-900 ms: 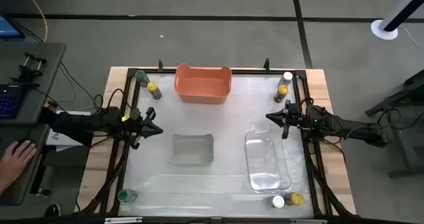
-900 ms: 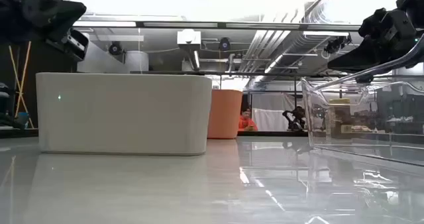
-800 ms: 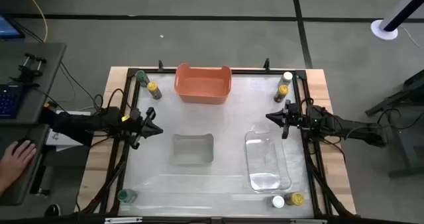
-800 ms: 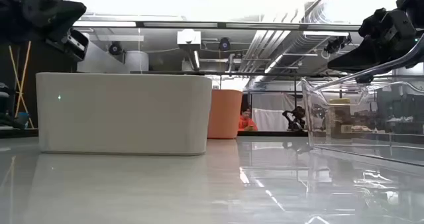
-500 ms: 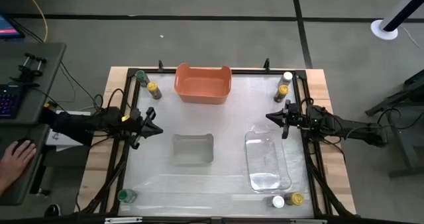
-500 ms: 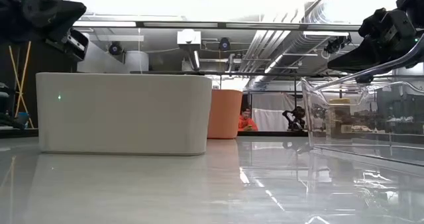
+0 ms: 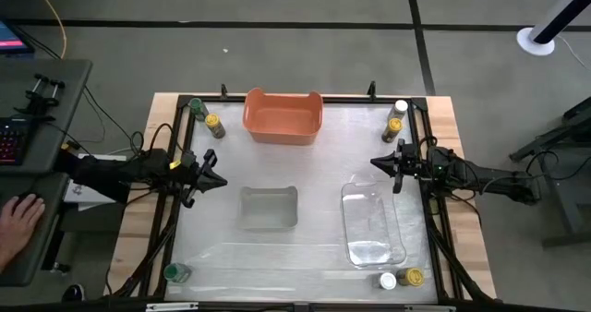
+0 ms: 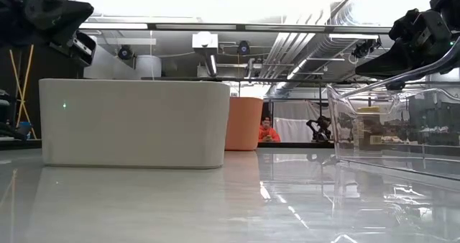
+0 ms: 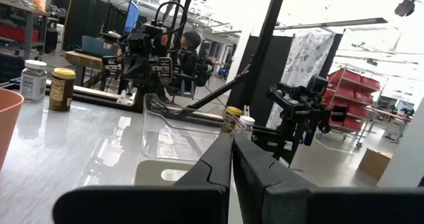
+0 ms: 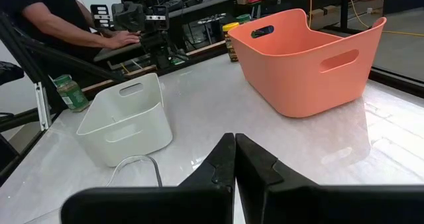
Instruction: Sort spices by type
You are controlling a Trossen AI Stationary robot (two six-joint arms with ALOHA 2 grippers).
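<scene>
Seen from above, a pale table holds three empty containers: an orange bin (image 7: pixel 283 116) at upper centre, a grey tray (image 7: pixel 269 207) in the middle, and a clear tray (image 7: pixel 371 224) at lower right. None of the spice jars has been sorted yet; they stand upright in the table's corners.

The left gripper (image 7: pixel 216 180) hangs at the middle left of the frame, its fingers clenched together on nothing. Nearest to it, toward the upper left corner, stand a green-capped jar (image 7: pixel 197 107) and a yellow-capped jar (image 7: pixel 214 126) close together. A second green-capped jar (image 7: pixel 175 273) sits alone at the lower left, farther off.

The right gripper (image 7: pixel 377 162) hangs at the middle right, also clenched and empty. Just above it in the frame, at the upper right corner, a white-capped jar (image 7: pixel 400 109) and a yellow-capped jar (image 7: pixel 394 126) stand touching or nearly so. Another white-capped jar (image 7: pixel 389 280) and yellow-capped jar (image 7: pixel 413 278) sit at the lower right, beyond the clear tray.

Each arm's easiest reach looks to be the upper pair on its own side, taken from above once its fingers part.
</scene>
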